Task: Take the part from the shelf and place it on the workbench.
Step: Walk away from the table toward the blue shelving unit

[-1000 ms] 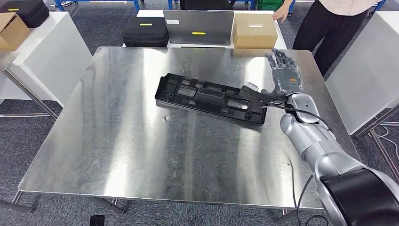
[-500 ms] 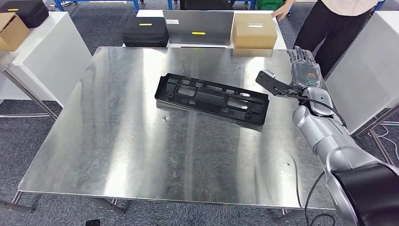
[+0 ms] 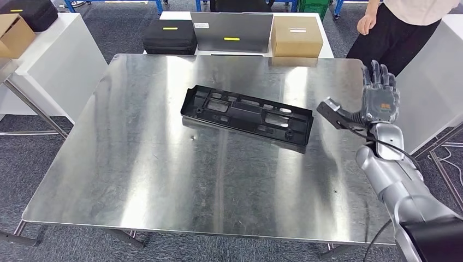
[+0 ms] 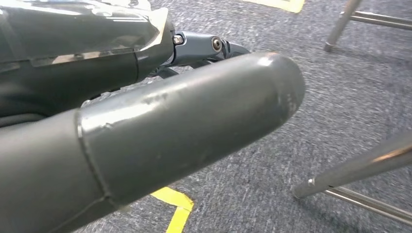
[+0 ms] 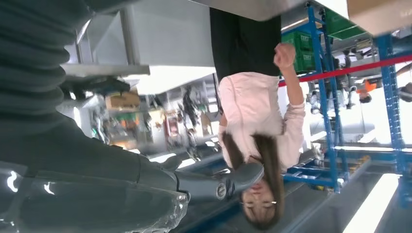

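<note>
My right hand (image 3: 380, 102) is raised over the right edge of the tabletop (image 3: 164, 180), its fingers (image 3: 375, 73) straight, spread apart and grasping nothing. It stands well apart from the part (image 3: 248, 114), a long black plastic moulding with ribbed pockets that lies flat near the middle of the tabletop, its long axis running slantwise from the far left toward the near right. My silver right arm (image 3: 390, 174) comes up from the lower right corner, a black cable running along it. My left hand (image 4: 145, 131) hangs low beside a steel leg (image 4: 354, 170) over grey carpet (image 4: 301, 39) crossed by yellow floor tape (image 4: 177, 213); the thick grey thumb takes up most of the wrist view and the other fingers are hidden behind it, so I cannot tell whether they are released or clenched. Beyond the far edge of the tabletop, on a white surface, stand a black case (image 3: 170, 36), a grey case (image 3: 231, 32) and a closed cardboard box (image 3: 297, 36); all three are shut, so their contents cannot be seen. At the far left, another black case (image 3: 28, 12) and another cardboard box (image 3: 13, 35) are cut off by the picture's edge. A person (image 3: 407, 27) in a light top and dark trousers stands at the far right, cut off at the top of the head view.
</note>
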You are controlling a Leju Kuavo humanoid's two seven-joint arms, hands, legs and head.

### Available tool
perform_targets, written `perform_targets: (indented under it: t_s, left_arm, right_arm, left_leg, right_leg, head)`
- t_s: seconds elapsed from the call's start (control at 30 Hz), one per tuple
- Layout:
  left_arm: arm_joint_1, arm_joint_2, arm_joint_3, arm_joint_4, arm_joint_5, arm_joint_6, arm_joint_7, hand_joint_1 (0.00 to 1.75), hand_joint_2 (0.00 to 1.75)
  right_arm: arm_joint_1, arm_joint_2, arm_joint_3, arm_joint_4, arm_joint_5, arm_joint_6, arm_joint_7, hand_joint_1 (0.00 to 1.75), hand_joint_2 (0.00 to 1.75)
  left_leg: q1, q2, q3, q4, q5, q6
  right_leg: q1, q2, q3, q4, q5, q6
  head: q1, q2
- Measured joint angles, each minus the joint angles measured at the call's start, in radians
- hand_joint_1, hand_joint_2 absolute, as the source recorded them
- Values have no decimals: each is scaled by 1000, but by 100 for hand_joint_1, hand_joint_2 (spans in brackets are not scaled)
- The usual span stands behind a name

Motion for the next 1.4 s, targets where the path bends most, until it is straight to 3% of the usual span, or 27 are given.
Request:
perform_targets:
  t_s: [0.17, 0.27, 0.4, 0.57, 0.7, 0.83, 0.93, 1.1, 1.2, 1.3, 1.4]
  left_arm:
    - [9, -9, 36, 0, 38, -3, 5, 0, 0]
    - [14, -13, 52, 0, 38, 3, 10, 0, 0]
    - [24, -15, 60, 0, 33, 14, 28, 0, 0]
    - [27, -9, 76, 0, 47, -6, -5, 0, 0]
    - [23, -8, 90, 0, 60, -17, -23, 0, 0]
    - [18, -15, 99, 0, 62, -21, -10, 0, 0]
    - [15, -23, 101, 0, 63, -22, 0, 0, 0]
    - [14, -38, 110, 0, 77, -23, 9, 0, 0]
    - [13, -47, 119, 1, 82, -17, 25, 0, 0]
    - [14, -57, 124, 2, 80, 4, 52, 0, 0]
    - [15, -66, 125, 4, 72, 30, 82, 0, 0]
  right_arm:
    - [188, -111, -80, -194, -6, 17, -29, 0, 0]
    - [376, -214, -171, -380, -49, 35, -35, 0, 0]
    - [717, -358, -375, -648, -137, 54, -42, 0, 0]
    - [1064, -509, -714, -946, -262, 202, -82, 0, 0]
    - [1194, -583, -911, -1116, -331, 325, -86, 0, 0]
    - [1234, -685, -1067, -1219, -426, 445, -59, 0, 0]
    - [1264, -728, -1171, -1278, -455, 514, -58, 0, 0]
    - [1328, -730, -1318, -1369, -488, 589, -78, 0, 0]
    - [1392, -688, -1416, -1456, -502, 639, -118, 0, 0]
    - [1447, -562, -1531, -1593, -468, 624, -247, 0, 0]
    - [1487, -330, -1603, -1738, -363, 525, -495, 0, 0]
  left_leg:
    - [0, -2, -2, 2, -2, 3]
    - [0, -10, -3, 3, -4, 7]
    - [-2, -20, -6, 4, -6, 10]
    - [-6, -9, -7, 3, -13, 16]
    - [-10, 3, -1, 3, -17, 19]
    - [-13, 6, 3, 3, -14, 20]
    - [-13, 6, 4, 4, -13, 20]
    - [-13, 5, 5, 4, -13, 21]
    - [-13, 5, 6, 4, -14, 22]
    - [-10, 3, 7, 4, -16, 20]
    - [-6, 2, 9, 3, -21, 15]
  right_leg:
    - [0, -3, -1, -1, 0, 0]
    - [0, -13, 3, -4, -3, 3]
    - [-1, -22, 5, -5, -6, 7]
    - [-4, -13, 3, -5, -8, 9]
    - [-8, -2, 4, -5, -8, 9]
    - [-11, 1, 5, -5, -7, 10]
    - [-11, 1, 6, -5, -7, 10]
    - [-12, 1, 6, -5, -7, 11]
    - [-12, 1, 6, -5, -7, 11]
    - [-10, 0, 5, -5, -10, 12]
    - [-7, 0, 8, -5, -13, 9]
  head:
    - [0, 0]
    - [0, 0]
    - [0, 0]
    - [-1, 0]
    - [0, 0]
    - [-1, 0]
    - [0, 0]
    - [0, 0]
    - [-1, 0]
    - [0, 0]
    - [0, 0]
